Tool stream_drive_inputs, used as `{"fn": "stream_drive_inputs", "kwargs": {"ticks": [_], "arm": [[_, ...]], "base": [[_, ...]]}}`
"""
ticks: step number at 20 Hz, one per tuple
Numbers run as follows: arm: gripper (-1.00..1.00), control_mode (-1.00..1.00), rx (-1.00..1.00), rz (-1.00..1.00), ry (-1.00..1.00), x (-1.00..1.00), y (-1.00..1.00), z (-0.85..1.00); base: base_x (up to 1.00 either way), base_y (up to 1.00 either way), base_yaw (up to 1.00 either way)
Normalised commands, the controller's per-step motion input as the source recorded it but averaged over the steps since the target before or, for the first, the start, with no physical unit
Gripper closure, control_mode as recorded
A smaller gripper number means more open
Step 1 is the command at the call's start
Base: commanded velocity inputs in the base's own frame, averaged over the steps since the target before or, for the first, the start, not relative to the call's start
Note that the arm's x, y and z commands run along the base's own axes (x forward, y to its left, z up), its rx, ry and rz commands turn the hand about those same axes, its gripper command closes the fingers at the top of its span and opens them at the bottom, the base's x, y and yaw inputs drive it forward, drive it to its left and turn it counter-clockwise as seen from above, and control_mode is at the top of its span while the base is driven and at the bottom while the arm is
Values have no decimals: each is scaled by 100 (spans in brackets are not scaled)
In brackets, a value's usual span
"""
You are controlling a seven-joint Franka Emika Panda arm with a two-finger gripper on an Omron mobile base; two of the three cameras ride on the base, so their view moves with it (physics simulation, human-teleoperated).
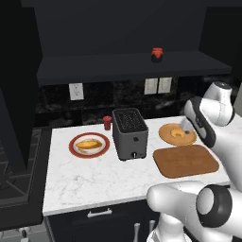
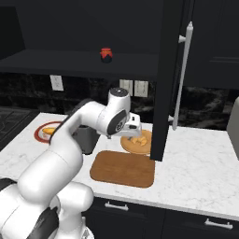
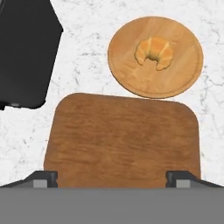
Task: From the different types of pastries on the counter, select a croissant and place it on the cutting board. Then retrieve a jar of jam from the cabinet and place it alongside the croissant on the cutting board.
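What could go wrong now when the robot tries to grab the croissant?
1. The croissant lies on the round plate, which touches the cutting board. A clumsy grab might shove the plate instead.
2. The open gripper hovers over the board, not over the croissant, so it could close too early on nothing.
3. The toaster stands close beside the board; a wide arm swing might bump it.

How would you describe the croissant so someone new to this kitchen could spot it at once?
Start at the grey toaster in the middle of the white counter. To its right, behind the brown cutting board, lies a round tan wooden plate, and the croissant sits on it. It is a curved golden crescent, unlike the longer oval pastry on the red-rimmed plate left of the toaster.
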Motion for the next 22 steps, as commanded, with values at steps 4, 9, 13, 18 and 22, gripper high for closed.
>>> {"fn": "stream_drive_inputs", "kwargs": {"ticks": [4, 9, 13, 18, 22], "arm": [[-100, -100, 1, 0, 1, 30, -40, -9], [-100, -100, 4, 2, 0, 50, -18, -20], [-100, -100, 2, 3, 0, 37, -4, -21], [-100, -100, 1, 4, 0, 29, -5, -21], [-100, -100, 0, 6, 0, 32, -11, -31]], "base": [[0, 0, 0], [0, 0, 0], [0, 0, 0], [0, 0, 0], [0, 0, 0]]}}
